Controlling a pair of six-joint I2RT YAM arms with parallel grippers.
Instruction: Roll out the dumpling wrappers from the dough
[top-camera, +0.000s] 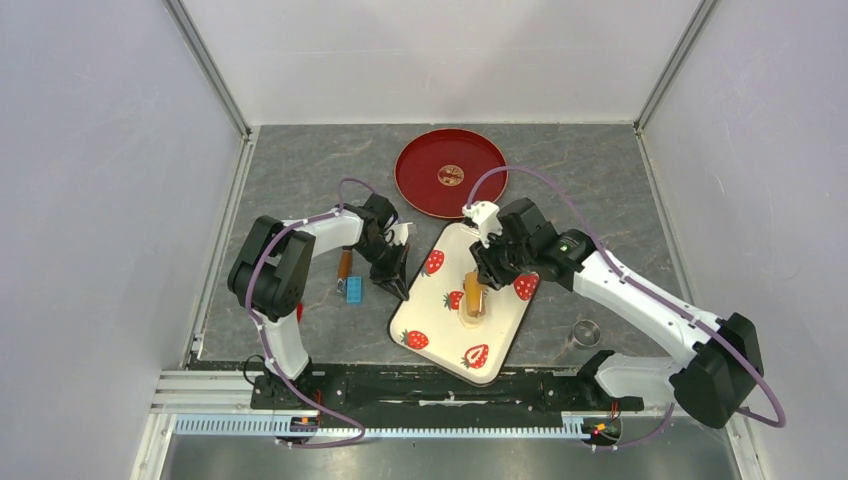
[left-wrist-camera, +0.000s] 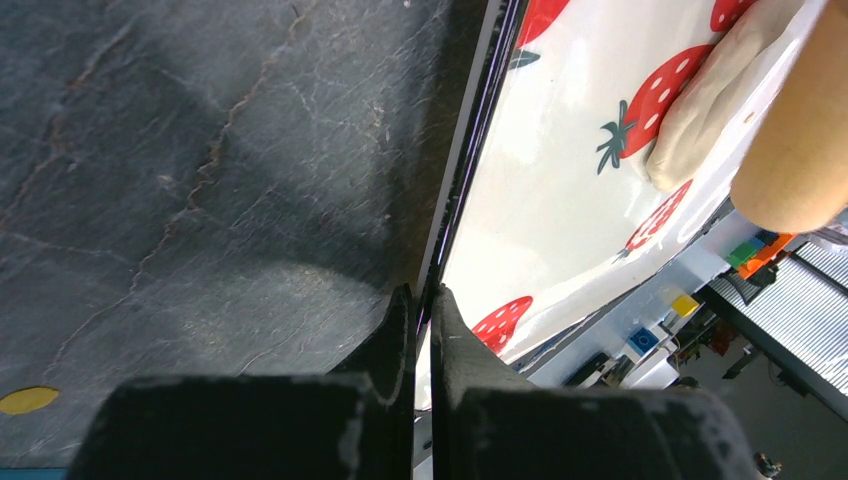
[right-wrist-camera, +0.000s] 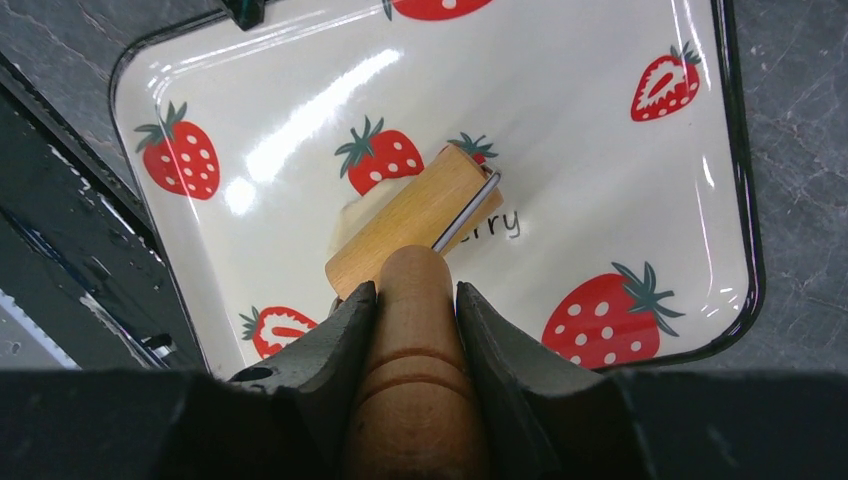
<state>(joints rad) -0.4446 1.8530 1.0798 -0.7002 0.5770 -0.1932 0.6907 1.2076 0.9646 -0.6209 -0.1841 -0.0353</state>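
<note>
The left gripper (left-wrist-camera: 422, 300) is pinched tight on the thin rim of the tray (left-wrist-camera: 560, 200), which stretches away ahead and to the right of its fingers. The right gripper (right-wrist-camera: 415, 300) clamps the handle of a wooden roller (right-wrist-camera: 415, 222). The roller's barrel lies just ahead of the fingertips, pressing on the dough (left-wrist-camera: 715, 100) near the tray's middle.

Grey marbled table (top-camera: 300, 170), pale walls (top-camera: 90, 200)

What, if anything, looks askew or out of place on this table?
The strawberry tray lies diagonally to the table edges, its left rim pinched by the left gripper. Nothing looks spilled or damaged.
</note>
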